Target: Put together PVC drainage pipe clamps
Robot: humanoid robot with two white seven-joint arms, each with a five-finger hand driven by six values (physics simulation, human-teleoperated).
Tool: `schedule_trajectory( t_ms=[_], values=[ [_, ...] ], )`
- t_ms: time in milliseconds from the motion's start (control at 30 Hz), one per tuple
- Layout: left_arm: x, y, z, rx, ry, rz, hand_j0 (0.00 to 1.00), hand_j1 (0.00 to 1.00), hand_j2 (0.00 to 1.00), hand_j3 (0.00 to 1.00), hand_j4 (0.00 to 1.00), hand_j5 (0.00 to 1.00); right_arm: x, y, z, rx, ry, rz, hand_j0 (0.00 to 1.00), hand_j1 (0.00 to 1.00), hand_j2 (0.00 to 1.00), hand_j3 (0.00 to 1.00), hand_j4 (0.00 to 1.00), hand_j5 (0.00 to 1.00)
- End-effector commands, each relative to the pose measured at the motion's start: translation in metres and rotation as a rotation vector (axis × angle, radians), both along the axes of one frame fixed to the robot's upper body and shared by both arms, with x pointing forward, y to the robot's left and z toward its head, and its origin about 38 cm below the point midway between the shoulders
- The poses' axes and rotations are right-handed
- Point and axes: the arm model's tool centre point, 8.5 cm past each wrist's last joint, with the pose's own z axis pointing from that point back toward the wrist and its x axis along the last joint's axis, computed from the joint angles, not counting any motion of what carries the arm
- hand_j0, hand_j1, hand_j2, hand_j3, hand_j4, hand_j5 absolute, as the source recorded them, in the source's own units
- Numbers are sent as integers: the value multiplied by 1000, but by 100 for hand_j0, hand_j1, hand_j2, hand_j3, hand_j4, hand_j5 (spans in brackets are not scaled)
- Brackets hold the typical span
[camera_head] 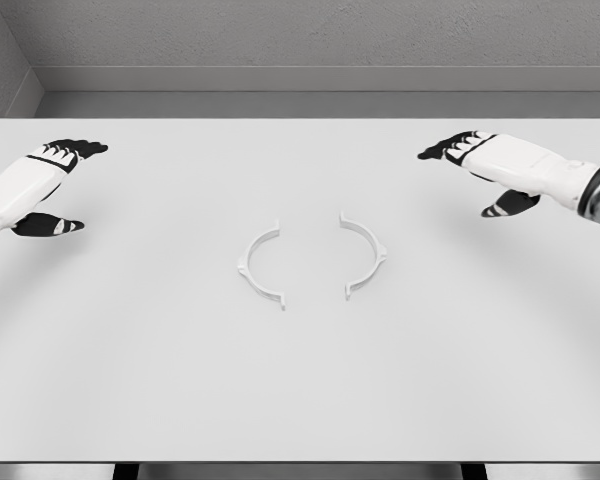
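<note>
**Clamp halves at table centre, both hands clear**

Two white semicircular plastic clamp halves lie flat near the middle of the white rectangular table (300, 400). The left clamp half (261, 265) bows toward the left; the right clamp half (363, 254) bows toward the right. Their open sides face each other across a clear gap, and the two parts do not touch. Each half carries a small tab on its outer curve.

Bare table surface surrounds the pair on all sides, with wide room toward the near edge and toward both side edges.

The left hand (50, 185), white with black fingers, sits over the table's left edge, well apart from the left clamp half. Its fingers are extended and its thumb is spread below; it holds nothing. The right hand (480, 170) sits toward the right edge, well apart from the right clamp half, fingers likewise extended and empty.

Beyond the table's far edge stands a grey wall (320, 40).
</note>
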Motion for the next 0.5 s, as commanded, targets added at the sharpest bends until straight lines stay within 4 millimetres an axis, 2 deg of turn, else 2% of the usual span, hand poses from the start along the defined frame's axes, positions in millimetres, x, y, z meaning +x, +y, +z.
schedule_trajectory(
  t_ms=[0,233,367,433,467],
  values=[
    [0,0,1,-6,-1,0,100,100,100,100,100,100,-1,-1,-1,-4,8,3,100,100,100,100,100,100],
    [1,-3,-3,-2,6,-2,100,100,100,100,100,100,-1,-3,-1,-14,11,2,100,100,100,100,100,100],
    [6,-28,-20,77,46,-40,100,100,100,100,100,100,-7,-9,11,-55,-12,15,100,100,100,100,100,100],
    [8,-48,-29,87,44,-60,100,100,100,100,100,100,-9,-7,15,-71,-24,29,100,100,100,100,100,100],
    [11,-53,-27,108,35,-65,100,100,100,100,100,100,-11,-3,16,-67,-26,39,100,100,100,100,100,100]
  ],
)
